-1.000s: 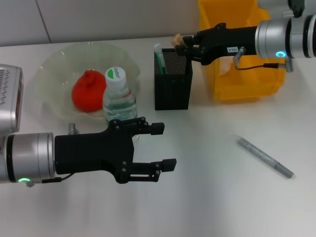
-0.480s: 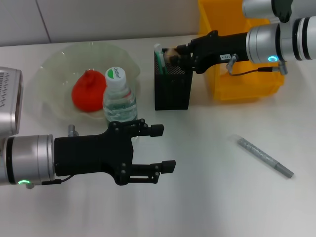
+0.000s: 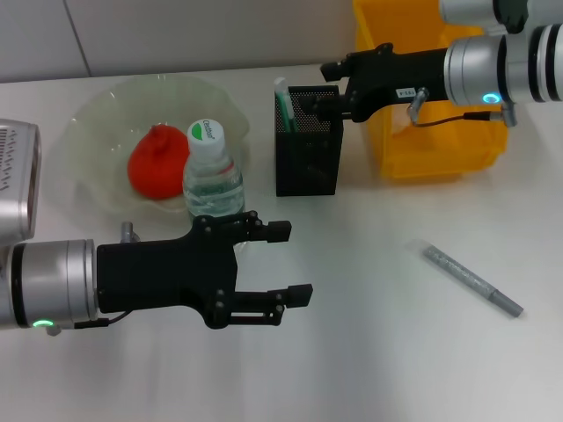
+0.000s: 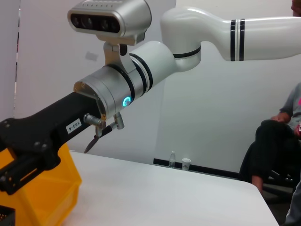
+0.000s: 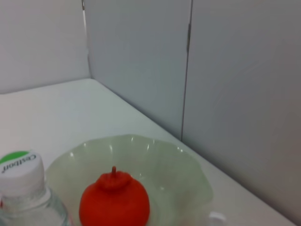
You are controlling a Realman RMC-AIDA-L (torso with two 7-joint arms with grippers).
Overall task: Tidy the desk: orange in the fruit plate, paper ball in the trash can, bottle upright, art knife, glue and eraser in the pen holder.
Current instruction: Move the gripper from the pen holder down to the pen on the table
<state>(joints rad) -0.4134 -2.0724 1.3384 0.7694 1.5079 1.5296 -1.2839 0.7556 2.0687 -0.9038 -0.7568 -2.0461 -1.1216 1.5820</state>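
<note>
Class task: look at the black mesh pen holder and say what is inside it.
A green-and-white stick stands up inside the pen holder at its left corner. The right gripper hovers over the rim. The mesh walls hide anything lower down.

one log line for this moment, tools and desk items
right tool: over pen holder, open | left tool: open, idle near bottle | bottle: upright | orange: in fruit plate | art knife: on desk

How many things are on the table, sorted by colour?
Red-orange: 1, the orange
Pale green: 1, the fruit plate
Clear: 1, the bottle
Black: 1, the pen holder
Yellow: 1, the trash can
Grey: 1, the pen-like stick
Total: 6
</note>
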